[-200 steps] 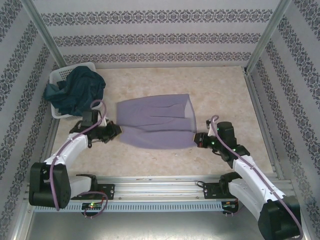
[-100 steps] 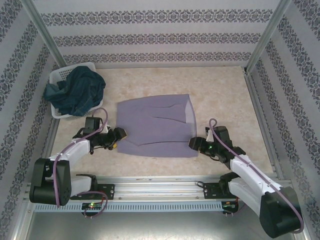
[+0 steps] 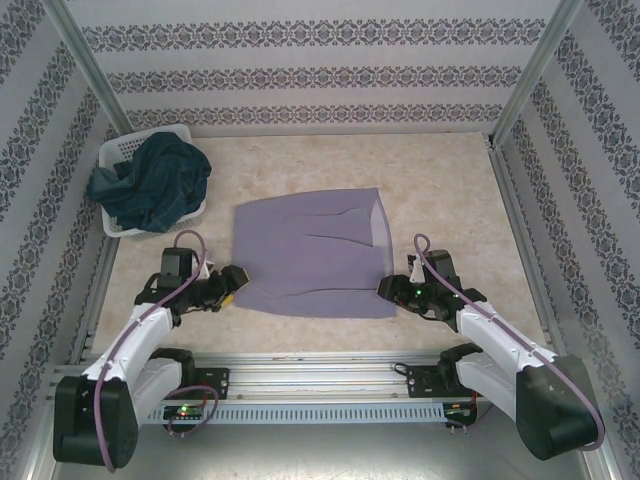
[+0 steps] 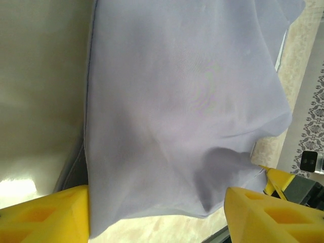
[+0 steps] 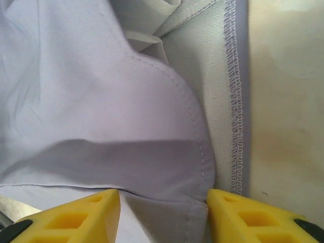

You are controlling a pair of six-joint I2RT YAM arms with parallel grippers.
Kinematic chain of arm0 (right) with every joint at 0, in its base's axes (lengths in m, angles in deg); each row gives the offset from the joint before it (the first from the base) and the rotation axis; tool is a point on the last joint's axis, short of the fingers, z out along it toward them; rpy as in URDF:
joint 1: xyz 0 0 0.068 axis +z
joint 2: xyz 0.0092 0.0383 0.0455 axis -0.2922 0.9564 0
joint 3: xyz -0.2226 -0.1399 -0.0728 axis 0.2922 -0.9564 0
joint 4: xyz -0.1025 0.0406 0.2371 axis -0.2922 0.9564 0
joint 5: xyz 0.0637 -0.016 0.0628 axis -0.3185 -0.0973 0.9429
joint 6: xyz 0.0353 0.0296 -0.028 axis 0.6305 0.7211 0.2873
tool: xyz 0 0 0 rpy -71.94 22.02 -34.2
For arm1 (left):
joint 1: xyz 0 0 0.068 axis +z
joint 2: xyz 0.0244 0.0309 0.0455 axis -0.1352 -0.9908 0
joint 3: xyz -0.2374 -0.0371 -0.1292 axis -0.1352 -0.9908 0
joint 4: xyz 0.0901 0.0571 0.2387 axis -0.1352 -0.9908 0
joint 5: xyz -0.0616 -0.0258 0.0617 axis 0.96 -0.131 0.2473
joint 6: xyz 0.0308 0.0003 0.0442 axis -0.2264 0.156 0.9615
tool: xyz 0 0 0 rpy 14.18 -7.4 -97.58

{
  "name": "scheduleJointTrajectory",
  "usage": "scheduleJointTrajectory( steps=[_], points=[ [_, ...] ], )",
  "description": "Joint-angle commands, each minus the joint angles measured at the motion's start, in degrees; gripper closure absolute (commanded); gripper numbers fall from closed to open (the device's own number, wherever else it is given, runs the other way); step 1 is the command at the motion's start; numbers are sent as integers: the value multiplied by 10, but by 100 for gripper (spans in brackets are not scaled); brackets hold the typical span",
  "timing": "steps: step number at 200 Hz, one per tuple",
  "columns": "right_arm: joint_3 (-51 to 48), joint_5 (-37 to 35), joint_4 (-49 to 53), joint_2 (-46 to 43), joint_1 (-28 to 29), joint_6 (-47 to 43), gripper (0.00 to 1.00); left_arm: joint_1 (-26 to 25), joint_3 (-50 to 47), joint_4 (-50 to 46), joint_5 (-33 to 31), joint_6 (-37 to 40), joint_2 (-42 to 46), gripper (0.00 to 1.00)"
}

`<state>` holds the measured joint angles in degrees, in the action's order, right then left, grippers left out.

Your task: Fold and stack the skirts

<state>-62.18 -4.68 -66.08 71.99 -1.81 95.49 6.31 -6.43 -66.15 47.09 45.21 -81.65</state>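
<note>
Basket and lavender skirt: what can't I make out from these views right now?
Top view: the teal skirt heaped over the basket hides whatever lies beneath it.
Left wrist view: the bottom edge cuts off the open fingers of the left gripper; contact with the lavender skirt is unclear.
Right wrist view: same for the right gripper; the close-up cloth hides how many layers lie there.

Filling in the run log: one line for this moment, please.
lavender skirt: flat on table | left fingers: open at its near-left corner | right fingers: open at near-right corner | teal skirt: in basket

Even bright light, soft shadows (wrist close-ups sharp)
</note>
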Motion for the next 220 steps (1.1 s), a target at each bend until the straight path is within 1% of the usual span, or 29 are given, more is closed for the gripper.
scheduleJointTrajectory(
  steps=[1, 16, 28, 53, 66, 82, 96, 107, 121, 139, 153, 177, 195, 209, 220],
  points=[
    [32, -2, 34, -1, 3, 2, 44, -7, 5, -95, -32, -16, 18, 31],
    [40, -34, 73, -2, 3, 35, 42, -7, 10, -116, -45, -24, 7, 27],
    [48, -54, 104, -2, 3, 68, 43, -8, 12, -110, -44, -42, -8, 26],
    [48, -40, 127, 0, 4, 135, 46, -13, 19, -91, -39, -81, -23, 28],
    [53, -39, 147, 3, 5, 158, 45, -17, 31, -120, -56, -93, -23, 28],
    [59, -44, 159, 5, 5, 178, 41, -19, 41, -155, -71, -111, -24, 27],
    [63, -53, 162, 5, 5, 192, 39, -22, 32, -129, -53, -146, -22, 28],
    [70, -65, 171, 9, 4, 201, 37, -27, 23, -93, -44, -184, -18, 31],
    [80, -74, 191, 17, 0, 223, 35, -35, 20, -64, -51, -218, -13, 32],
    [86, -78, 200, 22, -3, 250, 34, -42, 26, -62, -62, -242, -17, 35],
    [87, -79, 197, 23, -4, 257, 34, -50, 31, -79, -68, -253, -26, 37],
    [90, -80, 195, 28, -8, 252, 34, -58, 34, -120, -103, -259, -26, 40],
    [90, -78, 190, 31, -8, 251, 34, -58, 23, -90, -100, -274, -35, 41],
    [91, -78, 188, 32, -8, 245, 34, -58, 21, -59, -98, -283, -50, 44],
    [93, -78, 189, 32, -8, 241, 34, -59, 26, -49, -104, -281, -64, 45]
  ],
)
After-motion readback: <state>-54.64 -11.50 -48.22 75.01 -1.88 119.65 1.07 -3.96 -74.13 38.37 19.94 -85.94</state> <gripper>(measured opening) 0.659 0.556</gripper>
